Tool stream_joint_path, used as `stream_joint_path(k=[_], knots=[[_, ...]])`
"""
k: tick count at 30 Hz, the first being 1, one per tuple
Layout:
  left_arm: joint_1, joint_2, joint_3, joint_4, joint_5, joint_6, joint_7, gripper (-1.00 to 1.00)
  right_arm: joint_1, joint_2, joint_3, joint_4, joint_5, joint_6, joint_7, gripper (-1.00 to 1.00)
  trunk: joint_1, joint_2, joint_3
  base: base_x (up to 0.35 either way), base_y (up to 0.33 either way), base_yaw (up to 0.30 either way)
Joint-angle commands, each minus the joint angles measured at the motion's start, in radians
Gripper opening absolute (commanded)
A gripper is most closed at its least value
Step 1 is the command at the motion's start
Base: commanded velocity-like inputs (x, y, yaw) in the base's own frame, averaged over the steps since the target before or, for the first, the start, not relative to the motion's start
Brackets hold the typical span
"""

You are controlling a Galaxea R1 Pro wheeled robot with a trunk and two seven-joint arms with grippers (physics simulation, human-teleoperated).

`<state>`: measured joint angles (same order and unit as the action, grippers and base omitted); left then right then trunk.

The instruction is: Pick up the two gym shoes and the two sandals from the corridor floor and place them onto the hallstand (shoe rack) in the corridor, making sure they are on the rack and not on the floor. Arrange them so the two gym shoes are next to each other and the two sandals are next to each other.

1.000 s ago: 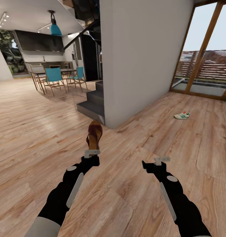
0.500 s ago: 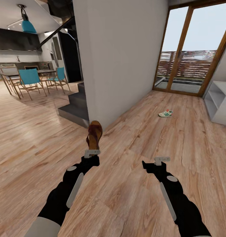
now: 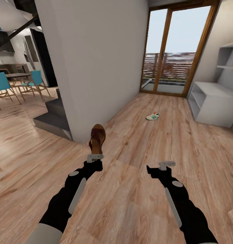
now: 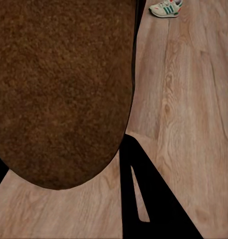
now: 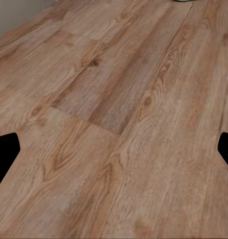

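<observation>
Left hand (image 3: 95, 157) is clamped on 1 sandal (image 3: 97, 139), upright. Right hand (image 3: 167, 164) is apart, empty. Hallstand (image 3: 211, 101) lies far right; gym shoe (image 3: 152, 116) nearer to right hand.

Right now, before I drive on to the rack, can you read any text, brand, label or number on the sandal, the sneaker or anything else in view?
None: no readable text in any view.
The sandal in the left gripper: plain brown leather, no mark visible.
The gym shoe on the floor: green stripes, any branding too small to read.
The hallstand, the white wall and the right gripper: no lettering.
</observation>
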<state>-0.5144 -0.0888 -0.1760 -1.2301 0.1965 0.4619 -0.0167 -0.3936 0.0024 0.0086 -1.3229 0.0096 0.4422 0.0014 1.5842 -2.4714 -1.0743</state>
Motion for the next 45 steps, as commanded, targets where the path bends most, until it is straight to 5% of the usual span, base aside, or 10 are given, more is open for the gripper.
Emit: stream_joint_path(k=[1, 35, 45], knots=[[0.0, 0.0, 0.001, -0.002, 0.003, 0.006, -0.002, -1.0, -0.001, 0.0, 0.0, -0.001, 0.001, 0.005, 0.0, 1.0, 0.0, 0.0, -0.001, 0.283, -0.173, -0.289], [0.0, 0.0, 0.001, 0.0, 0.003, 0.006, -0.002, -1.0, -0.001, 0.001, 0.001, -0.001, 0.001, 0.006, 0.0, 1.0, 0.0, 0.0, -0.001, 0.316, -0.13, -0.287], [0.0, 0.0, 0.001, 0.0, 0.003, 0.006, -0.002, -1.0, -0.001, -0.001, 0.001, -0.001, 0.001, 0.006, 0.0, 1.0, 0.0, 0.0, -0.001, 0.343, -0.091, -0.045]])
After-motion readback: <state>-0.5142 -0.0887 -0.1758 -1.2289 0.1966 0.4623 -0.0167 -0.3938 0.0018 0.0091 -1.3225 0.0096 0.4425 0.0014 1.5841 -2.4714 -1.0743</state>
